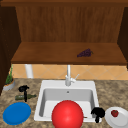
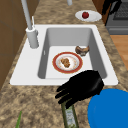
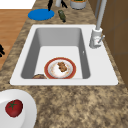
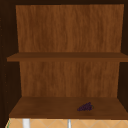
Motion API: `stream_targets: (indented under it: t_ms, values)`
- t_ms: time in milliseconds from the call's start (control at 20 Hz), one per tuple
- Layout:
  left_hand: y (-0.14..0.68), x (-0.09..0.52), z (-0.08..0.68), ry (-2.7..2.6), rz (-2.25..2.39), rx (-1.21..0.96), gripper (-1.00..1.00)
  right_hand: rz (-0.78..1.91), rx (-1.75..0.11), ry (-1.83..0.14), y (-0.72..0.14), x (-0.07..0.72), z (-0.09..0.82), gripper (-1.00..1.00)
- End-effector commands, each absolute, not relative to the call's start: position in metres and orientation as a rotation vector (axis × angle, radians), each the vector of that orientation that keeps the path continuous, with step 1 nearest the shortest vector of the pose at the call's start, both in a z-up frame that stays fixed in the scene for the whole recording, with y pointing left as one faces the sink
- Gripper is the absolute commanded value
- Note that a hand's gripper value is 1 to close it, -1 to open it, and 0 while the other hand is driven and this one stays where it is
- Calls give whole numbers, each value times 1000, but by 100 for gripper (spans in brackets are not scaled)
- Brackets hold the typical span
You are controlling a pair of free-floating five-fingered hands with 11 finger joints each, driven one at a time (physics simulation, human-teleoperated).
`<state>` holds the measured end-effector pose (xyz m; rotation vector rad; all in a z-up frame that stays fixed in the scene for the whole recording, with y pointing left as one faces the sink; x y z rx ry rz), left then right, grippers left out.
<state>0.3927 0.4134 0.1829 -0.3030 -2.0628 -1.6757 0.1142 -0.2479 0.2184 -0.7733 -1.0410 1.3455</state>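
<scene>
Left hand (image 1: 24, 89): hovers over the green bottle (image 1: 24, 97) lying on the counter left of the sink (image 1: 41, 100), fingers loosely spread, touching or just above the bottle's upper end; contact cannot be told. Blue plate (image 1: 16, 113) just in front of the bottle. Right hand (image 1: 97, 113): in the air at the sink's front right corner, beside the white plate (image 1: 120, 120) bearing a tomato (image 1: 114, 113); whether its fingers are open or curled cannot be told. Red-rimmed plate (image 2: 79, 65) with food in the basin. Grapes (image 4: 85, 107) on the lower cabinet shelf (image 4: 50, 108)
</scene>
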Motion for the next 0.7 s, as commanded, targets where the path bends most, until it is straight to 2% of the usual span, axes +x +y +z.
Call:
stream_targets:
  t_ms: [0,400,650]
  values:
    - [407,382,204,-2041,-1711,-310,-100,1345,-773,-1041,-248,114,218,0]
    - [408,353,246,-2013,-1707,-327,-100,1345,-773,-1041,-248,114,218,0]
    - [414,313,256,-2034,-1713,-307,-100,1345,-773,-1041,-248,114,218,0]
